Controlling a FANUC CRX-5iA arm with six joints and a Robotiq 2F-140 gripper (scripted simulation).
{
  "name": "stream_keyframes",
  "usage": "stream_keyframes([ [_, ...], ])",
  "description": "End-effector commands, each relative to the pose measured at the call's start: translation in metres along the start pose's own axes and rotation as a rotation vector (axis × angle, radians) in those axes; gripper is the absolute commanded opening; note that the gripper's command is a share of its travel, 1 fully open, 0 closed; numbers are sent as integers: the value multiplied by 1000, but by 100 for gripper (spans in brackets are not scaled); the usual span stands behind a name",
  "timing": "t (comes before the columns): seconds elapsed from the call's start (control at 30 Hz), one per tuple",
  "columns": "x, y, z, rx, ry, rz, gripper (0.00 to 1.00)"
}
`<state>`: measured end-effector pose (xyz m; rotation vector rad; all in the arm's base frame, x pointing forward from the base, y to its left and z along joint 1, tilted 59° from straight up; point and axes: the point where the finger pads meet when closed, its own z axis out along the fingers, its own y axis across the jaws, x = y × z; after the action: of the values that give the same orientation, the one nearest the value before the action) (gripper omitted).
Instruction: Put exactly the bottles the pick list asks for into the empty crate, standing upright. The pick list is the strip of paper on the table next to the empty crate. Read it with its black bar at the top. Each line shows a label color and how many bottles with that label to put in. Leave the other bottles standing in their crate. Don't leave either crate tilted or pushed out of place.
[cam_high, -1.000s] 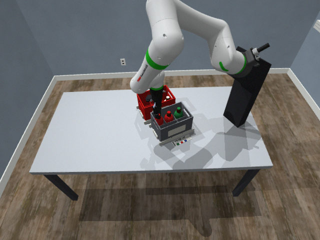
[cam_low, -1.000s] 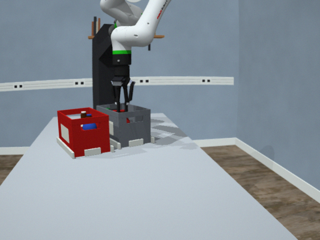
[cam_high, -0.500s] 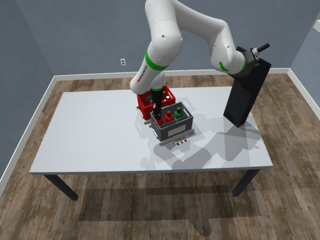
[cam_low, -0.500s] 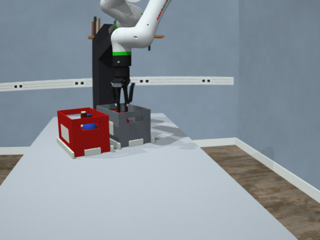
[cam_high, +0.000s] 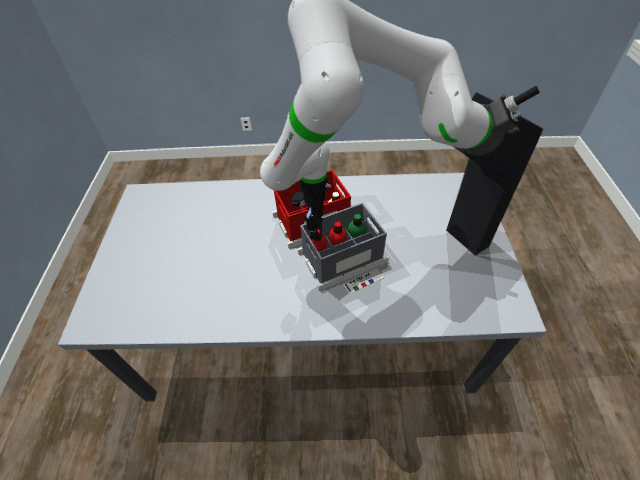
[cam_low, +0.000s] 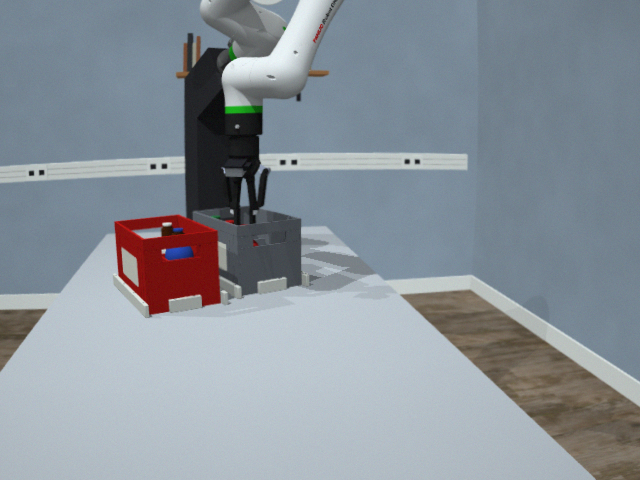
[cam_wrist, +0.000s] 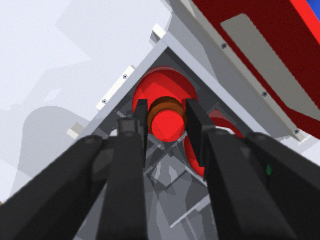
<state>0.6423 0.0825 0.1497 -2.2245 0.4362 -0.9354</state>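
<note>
My gripper is shut on the neck of a red-label bottle and holds it down inside the left back cell of the grey crate. In the wrist view its red cap sits between my two fingers. A second red-label bottle stands in the middle back cell and a green-label bottle in the right one. The red crate stands behind, with a blue-label bottle and a brown-necked bottle in it. The pick list lies on the table by the grey crate's front.
Pale guide rails lie around the foot of both crates. A tall black stand rises at the table's back right and carries the arm's base. The table's front edge runs along below the crates.
</note>
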Motion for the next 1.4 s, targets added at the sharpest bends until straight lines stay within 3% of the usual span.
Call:
stream_keyframes([
  [0.0, 1, 0, 0, 0, 1, 0, 10],
  [0.2, 1, 0, 0, 0, 1, 0, 10],
  [0.23, 1, 0, 2, 0, 1, 0, 44],
  [1.13, 1, 0, 2, 0, 1, 0, 44],
  [1.37, 1, 0, -11, 0, 1, -1, 44],
])
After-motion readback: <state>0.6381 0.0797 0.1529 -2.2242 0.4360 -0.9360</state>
